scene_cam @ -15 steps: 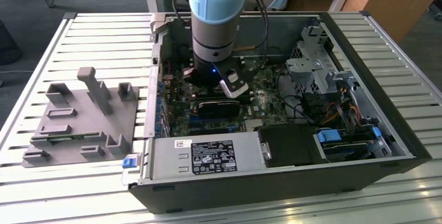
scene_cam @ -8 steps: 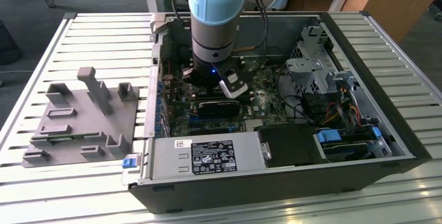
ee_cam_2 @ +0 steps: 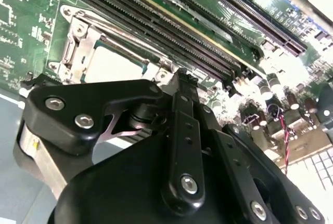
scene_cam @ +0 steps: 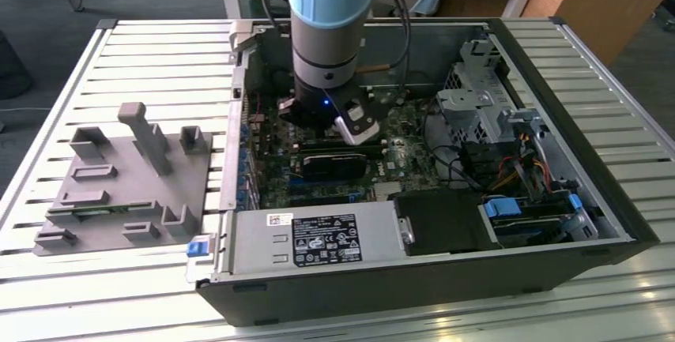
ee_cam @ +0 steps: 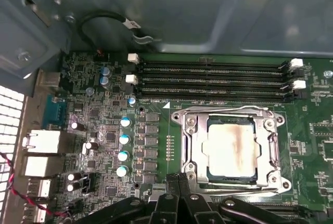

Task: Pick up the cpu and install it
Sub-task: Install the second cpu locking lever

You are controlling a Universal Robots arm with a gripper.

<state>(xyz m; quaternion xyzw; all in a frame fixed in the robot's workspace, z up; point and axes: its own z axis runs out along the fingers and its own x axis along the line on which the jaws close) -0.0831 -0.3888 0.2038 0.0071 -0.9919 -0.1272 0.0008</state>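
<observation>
Plainly, the risk is a knock: the fingers [ee_cam: 173, 185] hang low over the motherboard [ee_cam: 104, 130], just beside the socket frame [ee_cam: 270, 151], so a sideways slip could scrape that frame or nearby capacitors [ee_cam: 125, 138]. They look clenched together, grasping nothing. The cpu [ee_cam: 231, 148] lies flat inside the socket; in the exterior view the grey fixture plate [scene_cam: 116, 192] sits at nine o'clock from the case [scene_cam: 590, 223].
</observation>
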